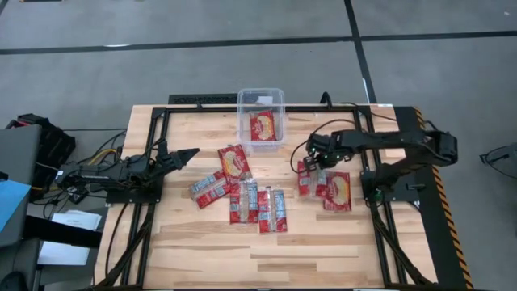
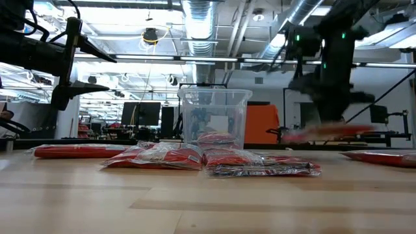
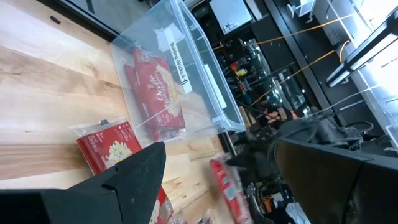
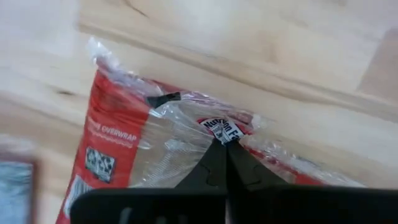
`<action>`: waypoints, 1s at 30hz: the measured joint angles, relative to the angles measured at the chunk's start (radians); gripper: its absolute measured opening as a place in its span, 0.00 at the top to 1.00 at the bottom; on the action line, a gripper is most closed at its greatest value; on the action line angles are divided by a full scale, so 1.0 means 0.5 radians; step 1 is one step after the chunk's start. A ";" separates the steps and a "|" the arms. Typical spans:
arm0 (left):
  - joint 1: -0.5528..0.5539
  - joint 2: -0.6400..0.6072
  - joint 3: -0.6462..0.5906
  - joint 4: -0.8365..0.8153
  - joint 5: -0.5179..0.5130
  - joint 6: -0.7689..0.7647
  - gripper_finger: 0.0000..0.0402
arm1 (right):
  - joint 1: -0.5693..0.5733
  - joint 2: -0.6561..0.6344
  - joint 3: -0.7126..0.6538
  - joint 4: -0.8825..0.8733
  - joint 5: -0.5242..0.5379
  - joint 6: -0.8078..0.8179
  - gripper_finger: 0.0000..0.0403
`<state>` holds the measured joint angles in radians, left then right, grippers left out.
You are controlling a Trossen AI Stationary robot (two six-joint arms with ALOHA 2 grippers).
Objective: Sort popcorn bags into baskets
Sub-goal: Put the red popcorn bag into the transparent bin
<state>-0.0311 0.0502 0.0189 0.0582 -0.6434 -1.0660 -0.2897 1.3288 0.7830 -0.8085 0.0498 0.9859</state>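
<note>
One bag (image 1: 264,125) lying flat inside the clear bin (image 1: 261,99) at the far middle of the table (image 1: 202,259). Several more bags lying loose on the wood: one (image 1: 234,161) just in front of the bin, a cluster (image 1: 257,204) nearer the middle, one (image 1: 335,191) toward the right.

Right gripper (image 1: 310,160) hanging over the right-hand bags, fingers clenched on the plastic edge of a held bag (image 4: 149,149); in the right wrist view, pinching the clear wrap right at the fingertips (image 4: 221,163), the red packet spreading away from them over the wood. In the low view, appearing lifted off the table beneath the arm, though blurred (image 2: 331,132).

Left gripper (image 1: 179,156) waiting at the left side, well apart from every bag, fingers spread wide and holding nothing, pointing toward the bin; nearest bag lying just beyond its tips (image 3: 134,177) in the left wrist view.
</note>
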 joint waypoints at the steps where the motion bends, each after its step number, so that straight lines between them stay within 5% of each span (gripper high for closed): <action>1: 0.000 0.000 0.000 0.001 0.000 0.004 0.27 | 0.005 -0.038 0.042 -0.058 0.001 -0.001 0.98; 15: 0.000 0.000 0.000 0.001 0.008 0.022 0.27 | -0.005 -0.310 1.017 -0.456 0.126 -0.126 0.99; 22: 0.000 0.000 0.000 0.000 0.019 0.022 0.27 | -0.233 0.050 1.454 -0.228 0.200 -0.567 0.98; 30: 0.000 0.000 0.000 0.000 0.020 0.023 0.27 | -0.493 0.647 1.866 0.029 -0.075 -0.981 0.99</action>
<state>-0.0313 0.0502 0.0189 0.0584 -0.6334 -1.0546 -0.5361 1.6523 1.7161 -0.7940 0.0122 0.4953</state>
